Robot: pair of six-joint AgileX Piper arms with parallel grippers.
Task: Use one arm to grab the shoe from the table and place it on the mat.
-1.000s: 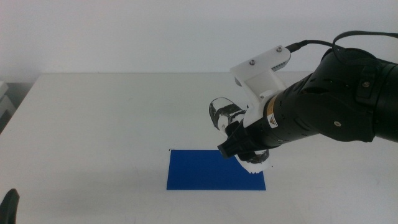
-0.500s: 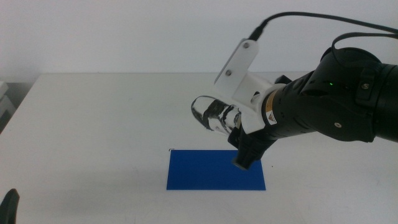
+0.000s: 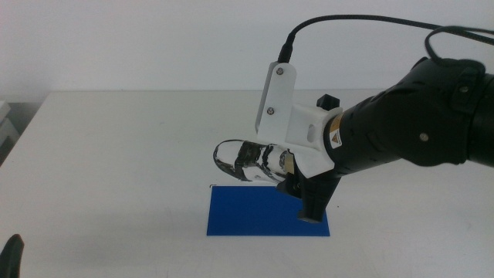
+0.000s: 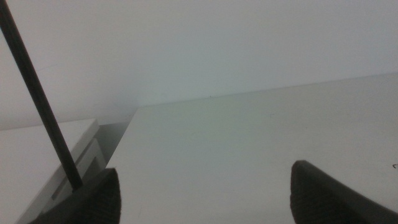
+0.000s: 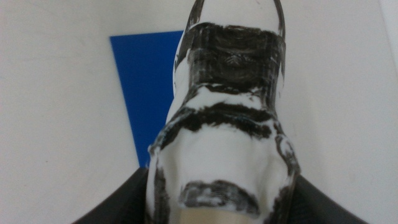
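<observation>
Gripping shoe (image 3: 248, 161) between closed jaws, right gripper (image 3: 297, 185) is hanging over back edge of mat (image 3: 255, 212). Shoe is riding clear of table (image 3: 116, 154), toe pointing toward left side, lying roughly level. Left gripper (image 4: 205, 193) is waiting at near-left table corner, jaws spread wide, holding nothing.

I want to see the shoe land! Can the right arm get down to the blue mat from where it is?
Probably yes. The right gripper holds the shoe in the air just over the mat, and nothing lies on the mat. The left gripper waits far off.
</observation>
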